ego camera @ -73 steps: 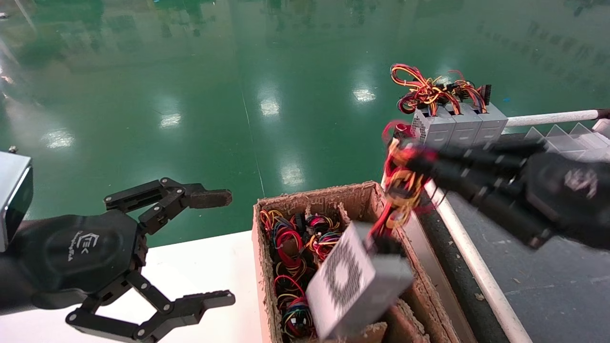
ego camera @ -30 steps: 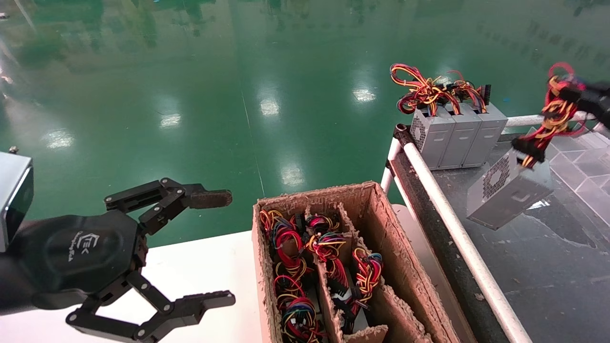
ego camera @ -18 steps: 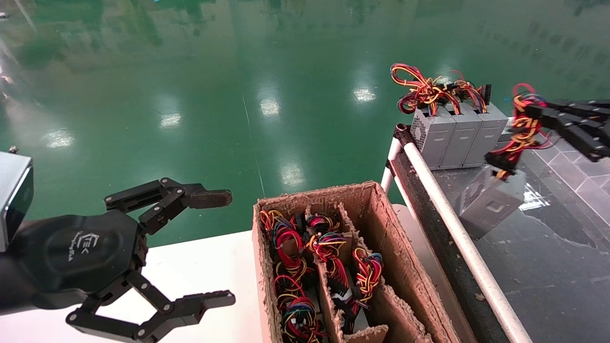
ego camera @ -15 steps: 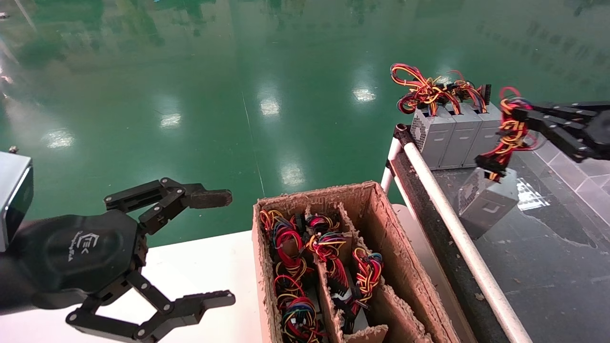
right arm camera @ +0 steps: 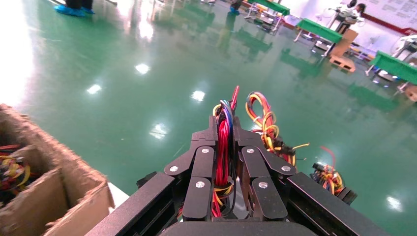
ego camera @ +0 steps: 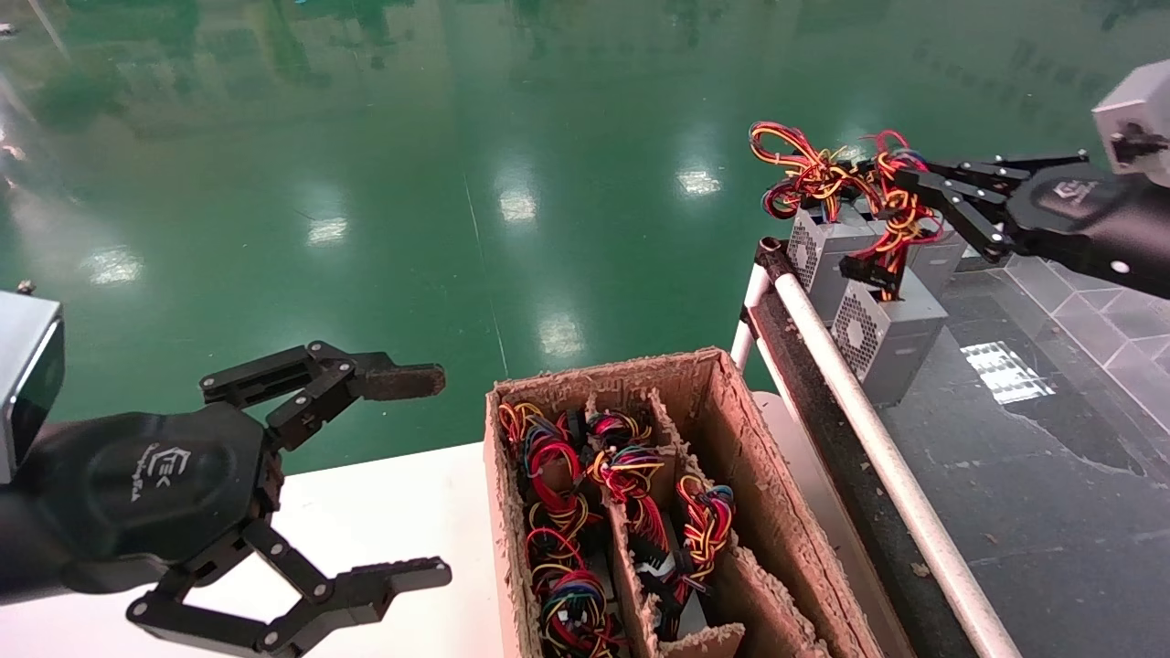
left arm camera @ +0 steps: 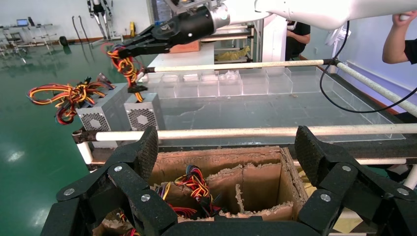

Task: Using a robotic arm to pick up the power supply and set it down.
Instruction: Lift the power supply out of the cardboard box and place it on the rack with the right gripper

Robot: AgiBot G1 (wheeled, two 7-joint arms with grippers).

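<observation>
right gripper (ego camera: 900,187) is clamped tight on the wire bundle (ego camera: 900,219) of the power supply (ego camera: 882,334), wires pinched between both fingers in the wrist view. psu hangs by its wires, its base at or just above the dark table (ego camera: 1024,475), just in front of the row of 3 grey supplies (ego camera: 823,239) at the table's far corner by the white rail (ego camera: 877,448). left gripper (ego camera: 416,475) is parked w/ jaws wide open and empty, left of the cardboard box (ego camera: 731,411), well away from the psu.
</observation>
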